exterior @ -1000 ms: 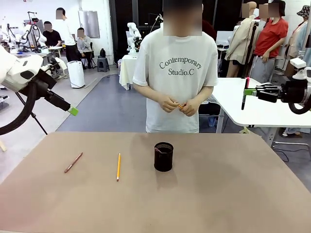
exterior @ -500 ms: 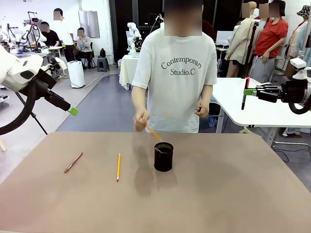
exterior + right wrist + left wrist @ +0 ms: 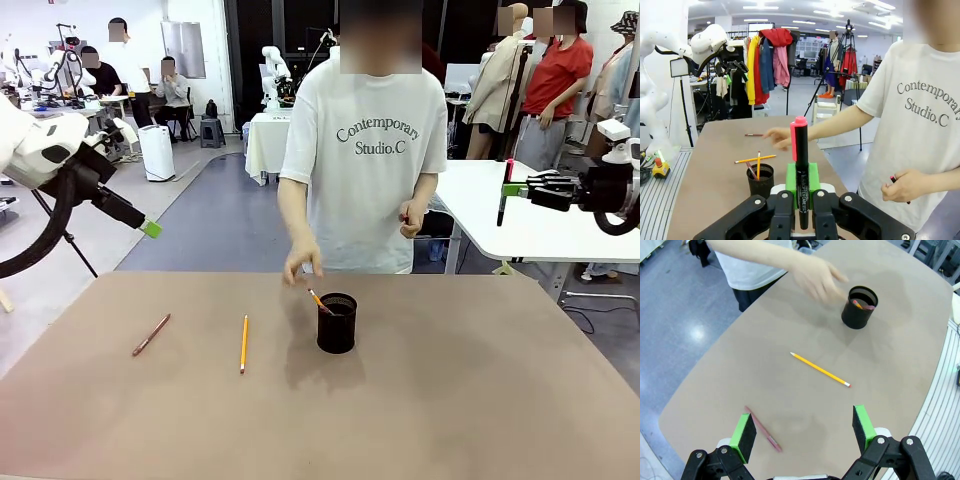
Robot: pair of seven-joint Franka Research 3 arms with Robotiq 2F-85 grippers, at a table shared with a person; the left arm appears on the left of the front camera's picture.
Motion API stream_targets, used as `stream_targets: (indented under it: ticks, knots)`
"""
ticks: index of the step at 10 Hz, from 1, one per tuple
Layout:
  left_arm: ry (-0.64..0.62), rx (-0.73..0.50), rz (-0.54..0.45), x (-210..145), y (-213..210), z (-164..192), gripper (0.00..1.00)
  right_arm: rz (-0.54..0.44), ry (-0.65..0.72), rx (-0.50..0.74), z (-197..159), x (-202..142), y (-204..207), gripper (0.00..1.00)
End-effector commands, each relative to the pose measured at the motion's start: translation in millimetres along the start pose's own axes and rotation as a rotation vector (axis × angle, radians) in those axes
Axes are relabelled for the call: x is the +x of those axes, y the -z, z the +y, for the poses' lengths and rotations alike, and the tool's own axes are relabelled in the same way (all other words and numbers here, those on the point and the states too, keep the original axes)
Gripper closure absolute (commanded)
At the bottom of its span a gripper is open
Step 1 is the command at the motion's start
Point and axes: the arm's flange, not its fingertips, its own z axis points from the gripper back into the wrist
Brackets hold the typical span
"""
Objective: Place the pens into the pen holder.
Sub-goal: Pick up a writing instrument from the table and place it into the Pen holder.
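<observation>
Standing upright, the black cylindrical pen holder (image 3: 337,327) holds thin pencil-like pens (image 3: 758,167).

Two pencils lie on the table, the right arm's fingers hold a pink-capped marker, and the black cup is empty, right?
No: the black cup is not empty; the left wrist view shows pencils inside it. The yellow pencil, the reddish pencil and the marker in the right fingers are as you say.
</observation>
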Motion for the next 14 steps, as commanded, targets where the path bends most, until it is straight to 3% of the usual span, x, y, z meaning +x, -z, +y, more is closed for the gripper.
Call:
stream_targets:
  ticks: [1,14]
  knots:
    - [0.001,-0.001,-0.008,-1.1,-1.0,-0.8,0.0,0.001,-0.003,0.011,0.9,1.7,-0.8,1.0]
    - [0.001,-0.001,-0.008,-1.1,-1.0,-0.8,0.0,0.001,-0.003,0.011,0.9,1.7,-0.8,1.0]
